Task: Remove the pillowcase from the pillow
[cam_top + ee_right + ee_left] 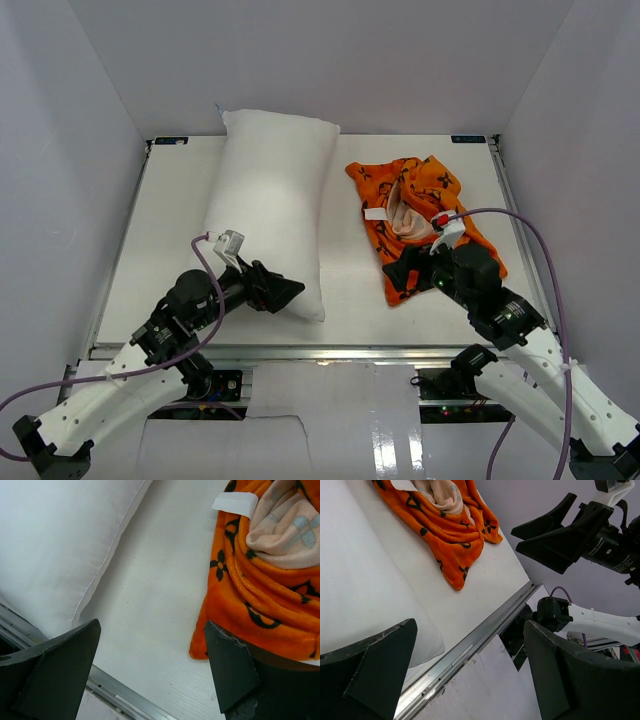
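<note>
Top external shows one white pillow (pixel 270 200) lying left of one crumpled orange pillowcase (pixel 425 205), apart; the pillowcase's near edge is hidden behind the right gripper (pixel 400 272); its jaws and the left gripper (pixel 292 290)'s gape empty.

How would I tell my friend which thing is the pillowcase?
Look at the white table: on its right half, beside the big pillow, lies a crumpled heap of cloth. That is the pillowcase, bright orange with dark flower shapes and a pale lining showing, while the pillow is plain white.
</note>
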Available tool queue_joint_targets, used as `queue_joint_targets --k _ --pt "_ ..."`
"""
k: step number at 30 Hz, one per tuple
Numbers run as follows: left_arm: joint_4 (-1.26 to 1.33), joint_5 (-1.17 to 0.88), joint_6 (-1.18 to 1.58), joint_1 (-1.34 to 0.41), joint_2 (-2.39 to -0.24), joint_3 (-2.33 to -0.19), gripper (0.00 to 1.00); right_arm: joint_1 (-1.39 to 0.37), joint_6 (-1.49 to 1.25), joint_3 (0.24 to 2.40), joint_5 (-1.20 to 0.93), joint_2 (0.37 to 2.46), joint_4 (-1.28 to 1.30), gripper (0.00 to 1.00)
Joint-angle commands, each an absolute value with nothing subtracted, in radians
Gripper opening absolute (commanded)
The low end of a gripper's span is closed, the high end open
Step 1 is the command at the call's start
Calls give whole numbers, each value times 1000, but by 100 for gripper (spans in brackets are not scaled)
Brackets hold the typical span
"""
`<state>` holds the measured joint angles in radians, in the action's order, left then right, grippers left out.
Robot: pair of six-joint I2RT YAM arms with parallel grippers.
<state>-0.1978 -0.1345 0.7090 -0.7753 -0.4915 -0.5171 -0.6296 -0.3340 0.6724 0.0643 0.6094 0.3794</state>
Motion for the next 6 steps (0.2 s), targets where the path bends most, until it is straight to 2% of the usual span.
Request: queue_joint_targets --k 1,6 --pt "-169 -149 686 -779 -491 -531 98 -634 -347 650 67 583 371 90" --pt "-175 -155 693 -779 -485 -525 98 -634 -350 660 57 568 382 90"
